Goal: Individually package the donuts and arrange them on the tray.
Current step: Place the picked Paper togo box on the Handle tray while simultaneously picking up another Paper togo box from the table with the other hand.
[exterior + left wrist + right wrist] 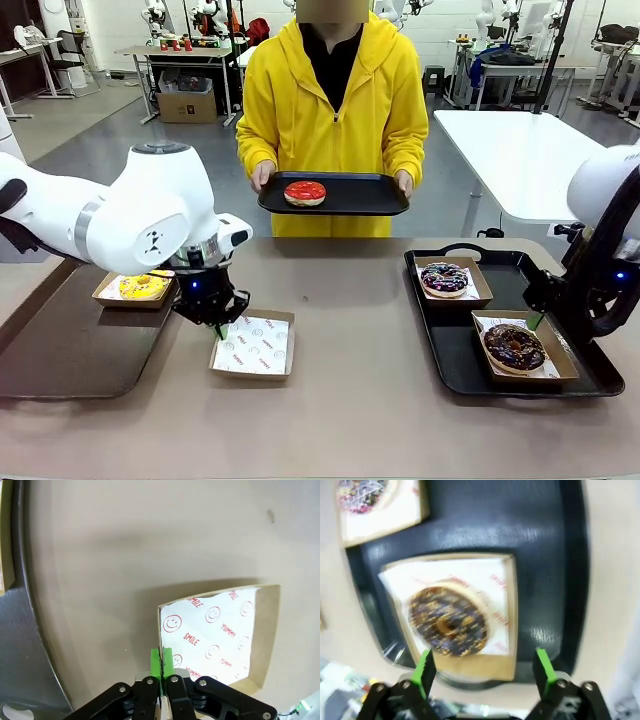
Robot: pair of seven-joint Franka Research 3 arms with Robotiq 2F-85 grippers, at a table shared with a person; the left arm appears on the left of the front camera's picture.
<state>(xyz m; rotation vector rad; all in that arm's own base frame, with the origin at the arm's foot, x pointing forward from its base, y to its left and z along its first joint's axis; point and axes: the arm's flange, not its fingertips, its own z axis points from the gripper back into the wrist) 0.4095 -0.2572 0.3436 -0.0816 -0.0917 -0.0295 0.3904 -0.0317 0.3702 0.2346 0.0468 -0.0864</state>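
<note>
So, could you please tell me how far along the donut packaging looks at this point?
Done: the purple donut and chocolate donut sit boxed on the right-hand tray; the yellow donut is boxed too, on the left. In hand: the left hand is shut on the rim of the empty box. Left: the red donut, unboxed on the tray the person holds.

Glossy black plastic tray (585,370); matt cardboard box (254,346) lined with printed paper; red donut (305,192) icing shines.

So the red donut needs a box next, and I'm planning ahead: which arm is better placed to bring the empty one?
The left: its end effector is shut on the empty box rim; the right end effector hangs open over the chocolate donut.
</note>
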